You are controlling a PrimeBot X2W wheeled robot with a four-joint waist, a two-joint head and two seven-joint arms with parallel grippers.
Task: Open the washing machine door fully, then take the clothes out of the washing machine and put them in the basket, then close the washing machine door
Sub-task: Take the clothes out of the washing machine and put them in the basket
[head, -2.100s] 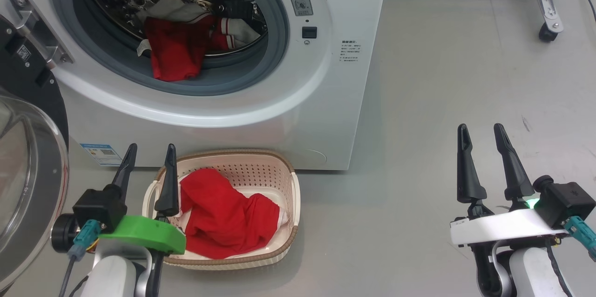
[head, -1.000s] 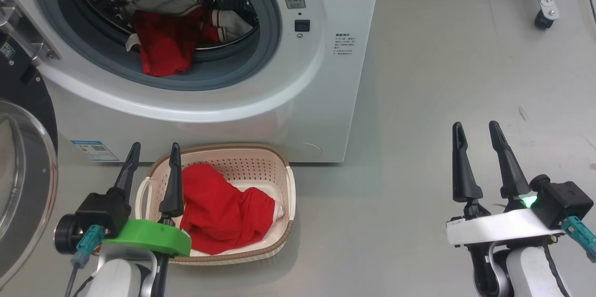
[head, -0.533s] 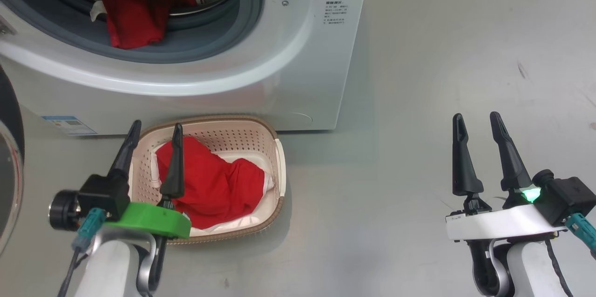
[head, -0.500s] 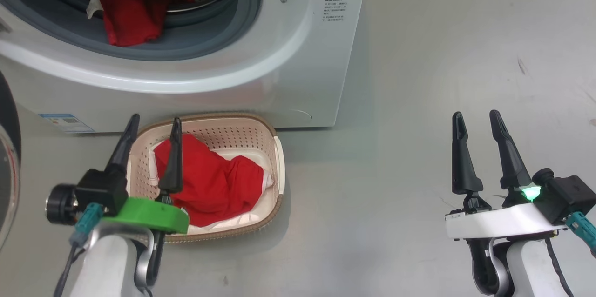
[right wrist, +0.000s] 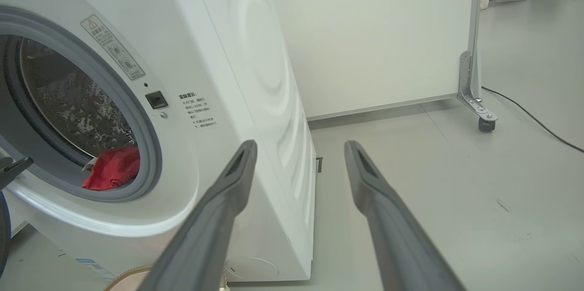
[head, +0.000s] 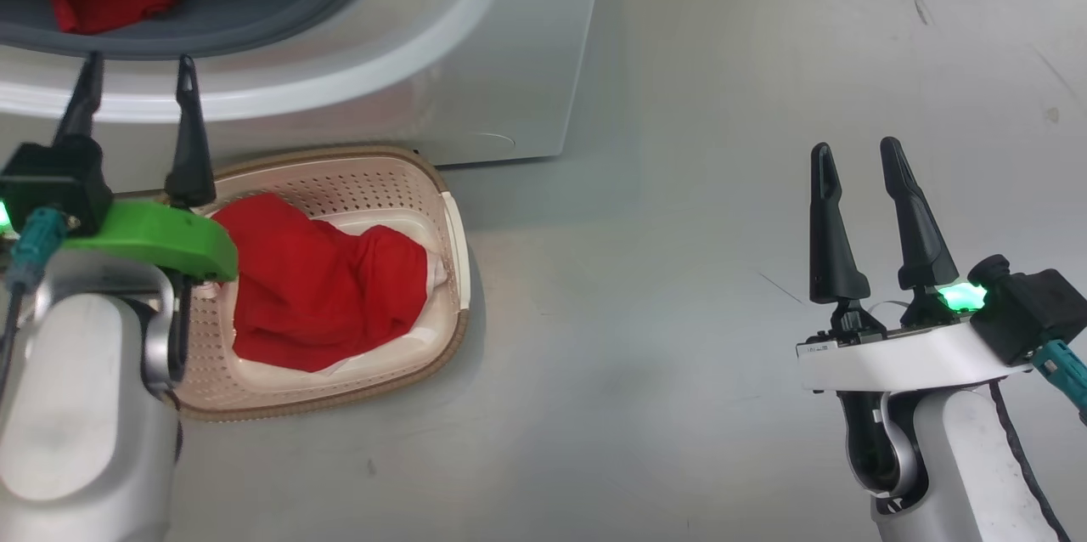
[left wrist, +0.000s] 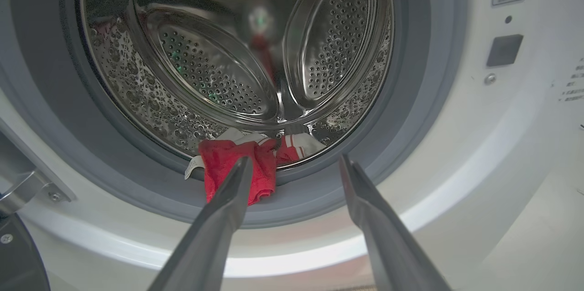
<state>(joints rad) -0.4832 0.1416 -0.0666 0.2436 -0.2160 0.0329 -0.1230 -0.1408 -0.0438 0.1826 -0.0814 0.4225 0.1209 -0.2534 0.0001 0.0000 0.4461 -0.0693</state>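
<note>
The mouth of the washing machine [left wrist: 479,154] gaped ahead of the left gripper [left wrist: 294,158], spread jaws empty, clear air up to the drum [left wrist: 219,72]. Red clothes [left wrist: 237,174] hung over the seal [left wrist: 424,99] at its lower lip. A hinge bracket [left wrist: 27,188] jutted at the opening's left edge. The basket [head: 357,185] sat on the floor [head: 662,313] by the machine's foot. The right gripper [head: 854,144] had open floor around it, the machine's side to its left.

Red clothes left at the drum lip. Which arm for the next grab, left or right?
Left, probably. The left gripper, open, points straight at the clothes in the washing machine. The right gripper, also open, sits off to the side above the floor.
</note>
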